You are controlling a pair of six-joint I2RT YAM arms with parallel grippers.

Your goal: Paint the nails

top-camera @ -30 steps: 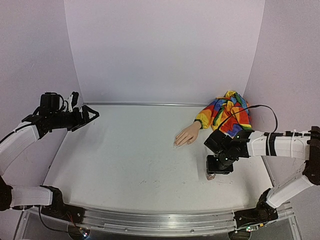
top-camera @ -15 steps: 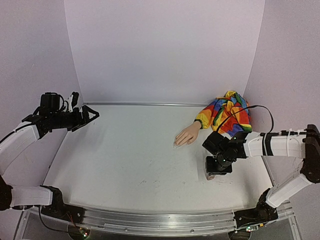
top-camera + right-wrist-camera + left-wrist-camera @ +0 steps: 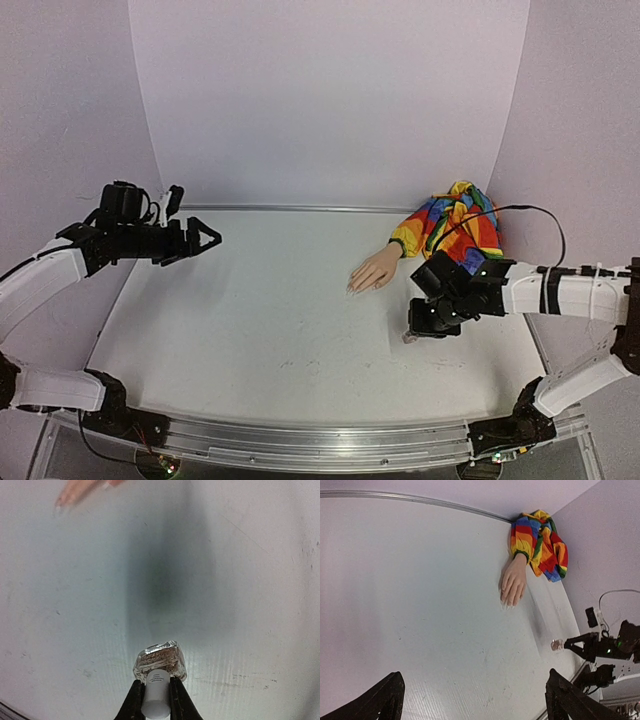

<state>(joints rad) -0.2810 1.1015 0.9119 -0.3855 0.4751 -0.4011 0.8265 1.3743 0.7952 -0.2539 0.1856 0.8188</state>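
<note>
Two-arm workspace at one moment, seen from overhead and from both wrists. The right gripper (image 3: 155,702) was clenched on the white cap (image 3: 156,684) of a small polish bottle (image 3: 159,661). Its dark fingers (image 3: 134,700) pressed the cap from either side, and the clear square body with pinkish, glittery contents projected beyond the fingertips. A small label on the cap carried a few printed lines, too small to read. No writing could be made out on the glass. Whether the bottle touched the table (image 3: 270,310) could not be told.

The mannequin hand (image 3: 375,272) lay palm down toward the far right of the table, just to the far side of the right gripper and apart from it. Its nails (image 3: 509,605) were at the pale fingertips, pointing left and slightly near. The rainbow patchwork sleeve (image 3: 452,228) was bunched behind the wrist against the far right corner.

The left gripper (image 3: 200,242) hung above the far left of the table with its jaws spread wide and nothing between them, well apart from the hand and the bottle.
</note>
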